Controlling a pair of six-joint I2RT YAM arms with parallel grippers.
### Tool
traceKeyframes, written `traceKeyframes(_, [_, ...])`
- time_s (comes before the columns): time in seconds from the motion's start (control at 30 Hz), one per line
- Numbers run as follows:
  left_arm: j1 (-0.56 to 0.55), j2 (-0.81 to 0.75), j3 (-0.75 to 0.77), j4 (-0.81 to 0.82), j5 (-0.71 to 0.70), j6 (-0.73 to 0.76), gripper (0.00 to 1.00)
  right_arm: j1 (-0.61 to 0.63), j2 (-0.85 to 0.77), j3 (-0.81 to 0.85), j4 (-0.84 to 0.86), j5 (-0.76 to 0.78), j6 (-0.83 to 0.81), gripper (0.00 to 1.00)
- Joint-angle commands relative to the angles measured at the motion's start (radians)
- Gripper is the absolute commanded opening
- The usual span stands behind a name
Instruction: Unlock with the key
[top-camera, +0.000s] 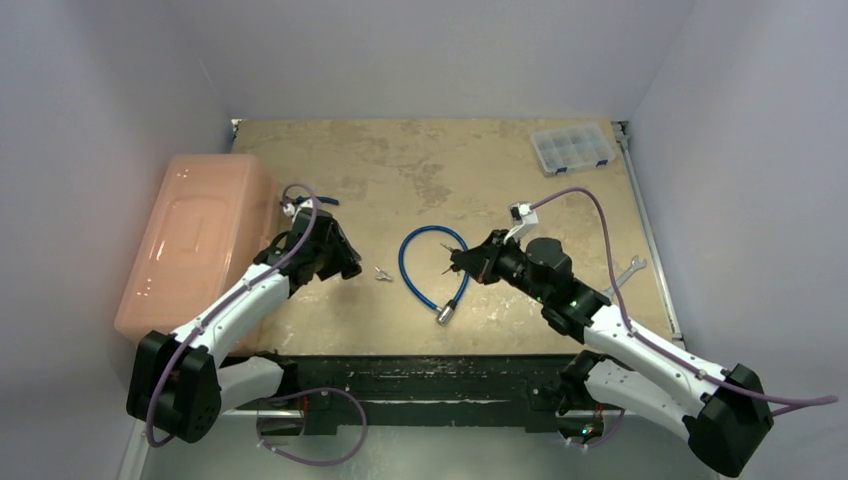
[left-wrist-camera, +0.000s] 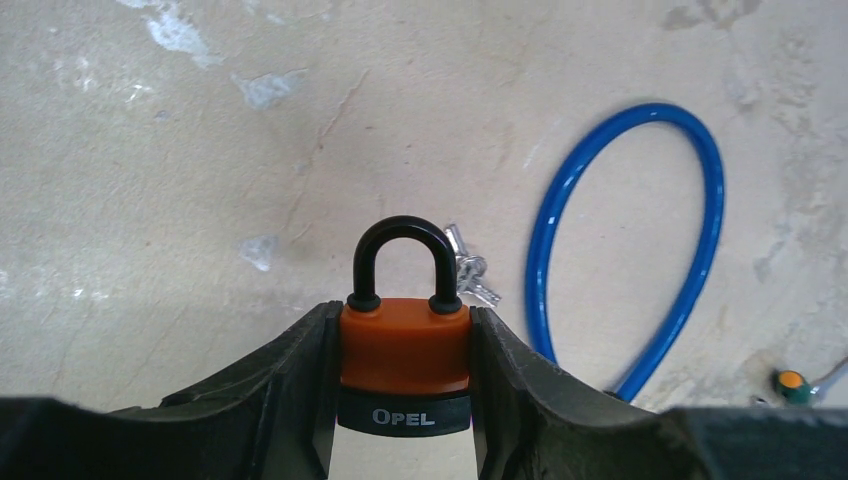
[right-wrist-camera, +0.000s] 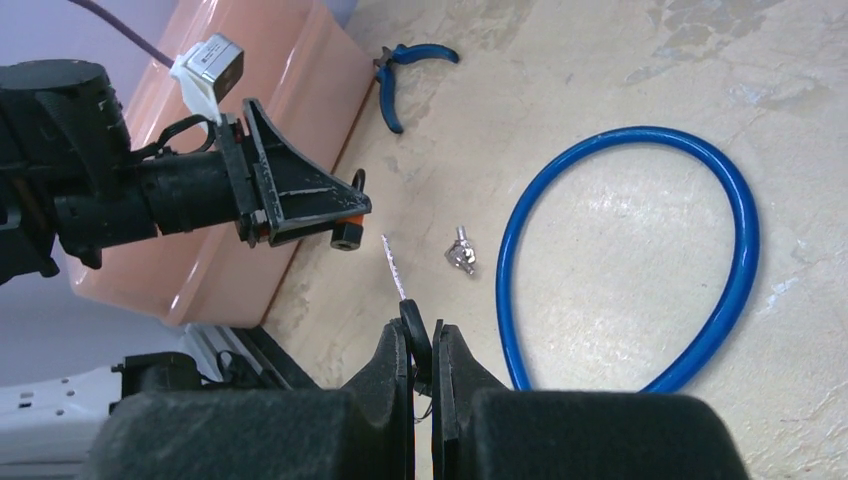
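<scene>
My left gripper (left-wrist-camera: 405, 375) is shut on an orange padlock (left-wrist-camera: 404, 350) with a black shackle and a black base marked OPEL, held above the table. In the top view the left gripper (top-camera: 340, 262) is left of centre. My right gripper (right-wrist-camera: 420, 350) is shut on the black head of a key (right-wrist-camera: 415, 335); its silver blade (right-wrist-camera: 394, 267) points toward the padlock (right-wrist-camera: 346, 232), a short gap away. In the top view the right gripper (top-camera: 462, 262) faces the left one across the table.
A small bunch of silver keys (top-camera: 382, 273) lies between the grippers. A blue cable lock loop (top-camera: 436, 265) lies mid-table. A pink plastic box (top-camera: 195, 240) stands at the left, blue pliers (right-wrist-camera: 395, 75) beside it, a clear organiser (top-camera: 572, 148) far right, a wrench (top-camera: 628, 270) right.
</scene>
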Motion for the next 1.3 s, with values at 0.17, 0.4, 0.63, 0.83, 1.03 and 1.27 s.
traceKeyframes(0.17, [-0.002, -0.03, 0.075, 0.122, 0.067, -0.06, 0.0, 0.003, 0.027, 0.097, -0.009, 0.034, 0.089, 0.0])
traceKeyframes(0.4, [-0.002, -0.003, 0.062, 0.214, 0.127, -0.123, 0.0, 0.004, 0.031, 0.09, 0.007, 0.057, 0.106, 0.0])
traceKeyframes(0.63, [-0.002, -0.025, 0.01, 0.345, 0.196, -0.243, 0.0, 0.02, -0.021, 0.053, 0.028, 0.011, 0.176, 0.0])
traceKeyframes(0.83, [-0.003, -0.037, -0.005, 0.391, 0.216, -0.336, 0.0, 0.08, -0.013, 0.043, 0.054, 0.025, 0.218, 0.0])
traceKeyframes(1.03, [-0.005, -0.067, -0.01, 0.388, 0.212, -0.448, 0.0, 0.175, 0.078, 0.07, 0.079, 0.098, 0.256, 0.0])
traceKeyframes(1.27, [-0.011, -0.065, -0.045, 0.422, 0.232, -0.532, 0.0, 0.231, 0.232, 0.109, 0.15, 0.155, 0.278, 0.0])
